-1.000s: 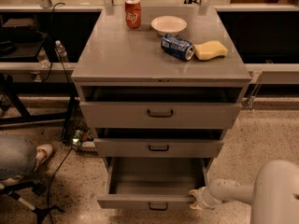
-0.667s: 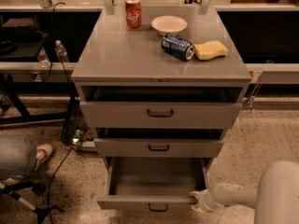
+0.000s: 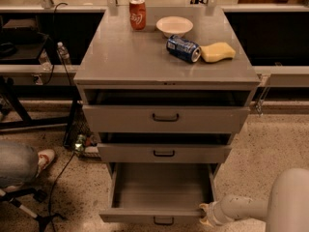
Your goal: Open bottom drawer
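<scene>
Drawers of the grey metal cabinet step outward from top to bottom. The bottom drawer (image 3: 159,190) is out farthest, its plain grey inside open to view. Its slim front panel lies at the lower edge of the view, with the small dark bar handle (image 3: 163,221) at its centre untouched. The tool (image 3: 204,215) is not at that handle but at the right-hand end of the front panel, at the corner where the panel meets the drawer's side wall. Whether it is closed on that edge or only resting against it cannot be told. The pale arm (image 3: 246,208) reaches in low from the right, a placement that seems to suit a straight pull along the drawer's travel. The middle drawer (image 3: 164,153) and top drawer (image 3: 165,118) stand only slightly ajar, so neither overhangs the tool. On the surface (image 3: 116,57) above, a red soda can (image 3: 137,13) stands upright near a white bowl (image 3: 174,26), while a blue can (image 3: 183,49) lies on its side just beside a yellow sponge (image 3: 217,51), all well apart from the work below. The task looks largely done
</scene>
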### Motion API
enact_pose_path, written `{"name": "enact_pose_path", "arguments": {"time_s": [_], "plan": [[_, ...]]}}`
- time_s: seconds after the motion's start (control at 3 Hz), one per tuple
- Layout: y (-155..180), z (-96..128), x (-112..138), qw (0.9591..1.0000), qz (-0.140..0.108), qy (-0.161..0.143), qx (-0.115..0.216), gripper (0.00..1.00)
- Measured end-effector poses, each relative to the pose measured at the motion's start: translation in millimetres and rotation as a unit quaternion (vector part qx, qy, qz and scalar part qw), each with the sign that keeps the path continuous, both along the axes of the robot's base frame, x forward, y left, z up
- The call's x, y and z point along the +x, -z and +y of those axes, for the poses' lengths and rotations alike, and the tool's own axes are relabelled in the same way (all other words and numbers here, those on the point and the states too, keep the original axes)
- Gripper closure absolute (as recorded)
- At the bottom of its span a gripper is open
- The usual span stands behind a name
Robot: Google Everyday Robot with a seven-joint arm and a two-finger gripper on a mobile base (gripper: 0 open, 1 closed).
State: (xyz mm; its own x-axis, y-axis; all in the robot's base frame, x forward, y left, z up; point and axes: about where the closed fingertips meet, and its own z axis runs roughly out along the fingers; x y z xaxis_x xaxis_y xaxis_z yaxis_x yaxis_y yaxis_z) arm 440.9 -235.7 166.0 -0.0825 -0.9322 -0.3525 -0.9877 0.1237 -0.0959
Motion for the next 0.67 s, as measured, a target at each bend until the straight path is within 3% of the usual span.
{"name": "enact_pose_path", "arguments": {"time_s": [0.33,0.67], "plan": [[6.8,-5.2,-22.7,0.9999,0.008,0.013,-0.001,1.00],[6.8,-3.4,-21.1,0.9999,0.008,0.013,-0.001,1.00]]}}
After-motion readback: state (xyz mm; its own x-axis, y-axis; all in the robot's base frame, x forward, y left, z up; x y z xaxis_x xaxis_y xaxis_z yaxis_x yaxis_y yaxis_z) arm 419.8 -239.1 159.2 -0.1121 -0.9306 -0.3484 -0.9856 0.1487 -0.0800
